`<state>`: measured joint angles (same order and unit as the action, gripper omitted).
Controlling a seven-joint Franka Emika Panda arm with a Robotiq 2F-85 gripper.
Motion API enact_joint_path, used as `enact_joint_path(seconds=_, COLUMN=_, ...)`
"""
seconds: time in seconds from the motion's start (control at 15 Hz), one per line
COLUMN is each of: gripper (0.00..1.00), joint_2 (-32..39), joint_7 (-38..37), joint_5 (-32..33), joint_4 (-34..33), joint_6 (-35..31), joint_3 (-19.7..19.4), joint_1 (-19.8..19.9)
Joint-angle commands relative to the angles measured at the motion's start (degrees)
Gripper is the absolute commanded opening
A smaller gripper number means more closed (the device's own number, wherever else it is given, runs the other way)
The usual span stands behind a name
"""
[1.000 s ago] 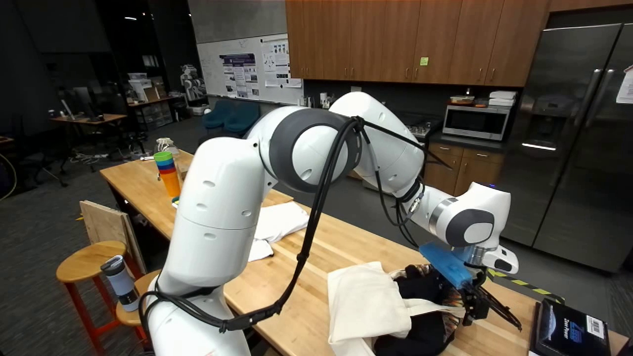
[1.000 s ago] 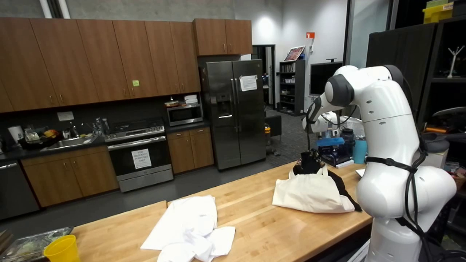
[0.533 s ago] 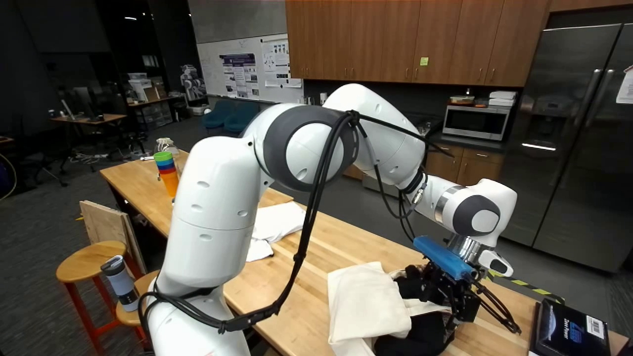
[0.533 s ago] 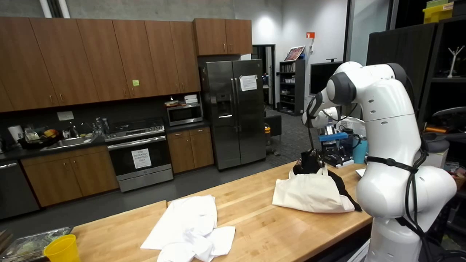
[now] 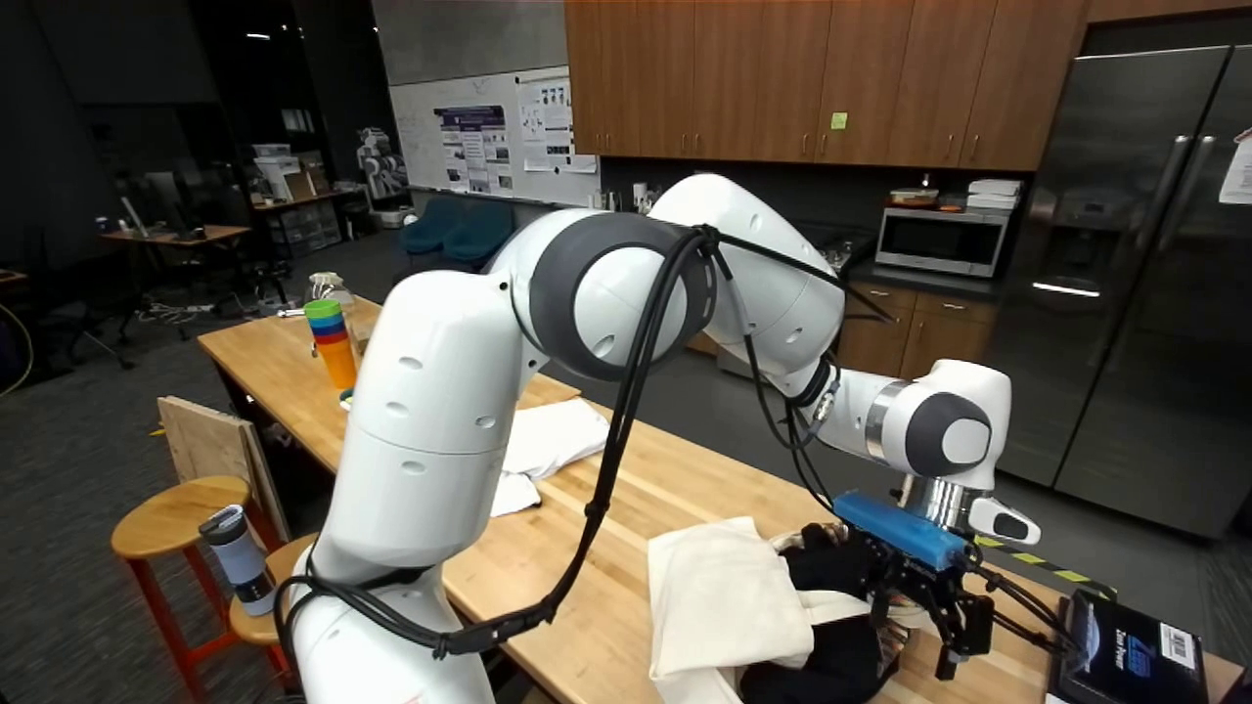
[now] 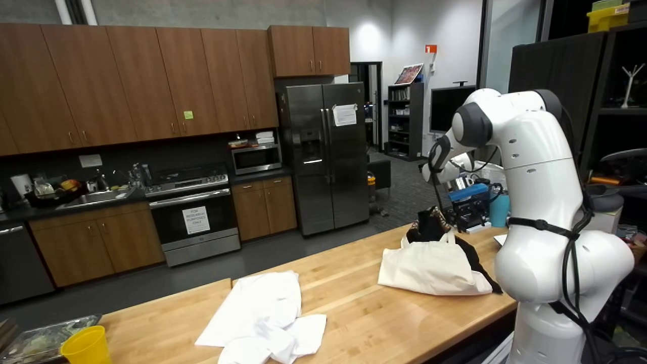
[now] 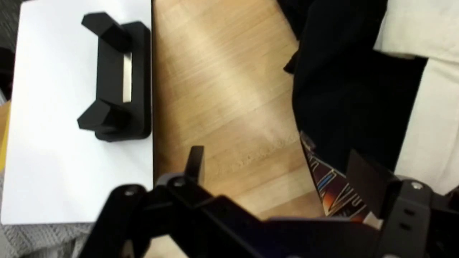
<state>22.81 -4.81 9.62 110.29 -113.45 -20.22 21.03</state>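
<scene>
Two fingers (image 7: 194, 161) of the end effector (image 7: 275, 154) are held wide and empty. Close beside, black cloth (image 7: 344, 89) is laid on the tabletop (image 7: 222, 89), partly under a cream bag (image 5: 729, 606). A grab seems lined up; next, cloth should be pinched.

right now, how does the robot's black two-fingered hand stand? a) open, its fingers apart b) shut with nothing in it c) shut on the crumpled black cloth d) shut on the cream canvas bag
a: in the wrist view the hand has its black fingers wide apart, with the light wooden tabletop showing between them.
</scene>
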Motion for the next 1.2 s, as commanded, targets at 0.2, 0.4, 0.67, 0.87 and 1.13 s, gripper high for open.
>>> enact_joint_path(seconds=0.2, gripper=1.0, joint_2=0.0, joint_7=-0.84, joint_5=1.26, joint_4=1.33, joint_6=-13.15, joint_3=0.76, joint_1=-1.43)
enact_joint_path(seconds=0.4, gripper=1.0, joint_2=-0.02, joint_7=-0.15, joint_5=0.61, joint_4=1.66, joint_6=-14.04, joint_3=1.17, joint_1=-2.07)
enact_joint_path(seconds=0.67, gripper=1.0, joint_2=-1.39, joint_7=0.61, joint_5=0.04, joint_4=2.29, joint_6=-12.12, joint_3=1.59, joint_1=-2.69)
enact_joint_path(seconds=0.87, gripper=1.0, joint_2=-1.17, joint_7=0.85, joint_5=0.02, joint_4=1.41, joint_6=-11.23, joint_3=1.76, joint_1=-2.86)
enact_joint_path(seconds=1.13, gripper=1.0, joint_2=-1.15, joint_7=0.32, joint_5=0.07, joint_4=0.9, joint_6=-10.49, joint_3=1.93, joint_1=-3.09)
